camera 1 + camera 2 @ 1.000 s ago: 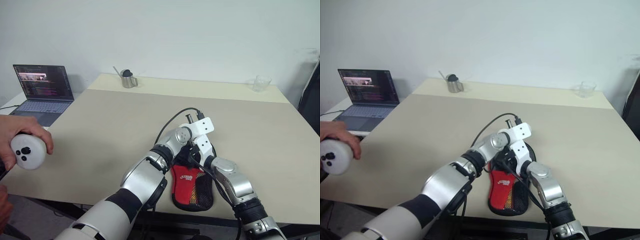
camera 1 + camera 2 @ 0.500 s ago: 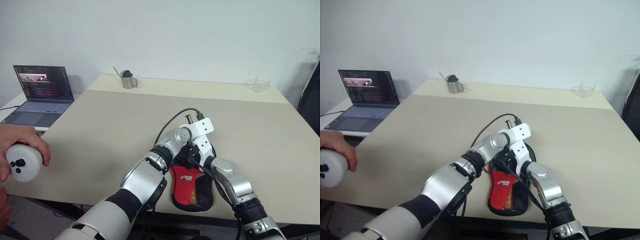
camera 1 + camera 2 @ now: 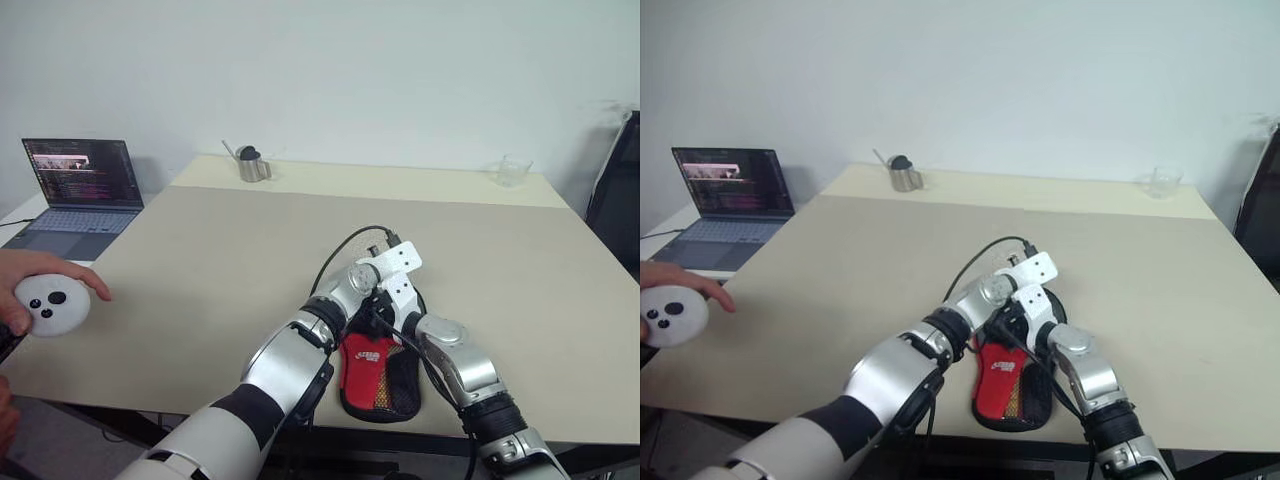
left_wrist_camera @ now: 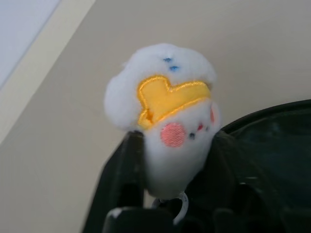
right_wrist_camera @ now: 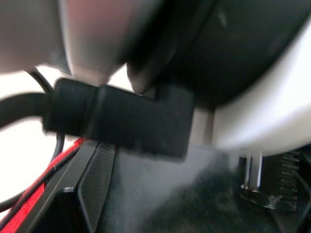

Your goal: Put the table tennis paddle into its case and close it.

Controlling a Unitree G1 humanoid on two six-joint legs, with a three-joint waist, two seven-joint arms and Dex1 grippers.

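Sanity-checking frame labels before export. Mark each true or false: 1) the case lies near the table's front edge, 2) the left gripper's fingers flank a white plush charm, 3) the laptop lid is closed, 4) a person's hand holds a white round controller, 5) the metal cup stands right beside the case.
1) True: the case lies by the table front edge.
2) True: the left gripper has the white plush charm between its fingers.
3) False: the laptop is open, screen lit.
4) True: the hand holds the controller.
5) False: the metal cup stands at the far edge.
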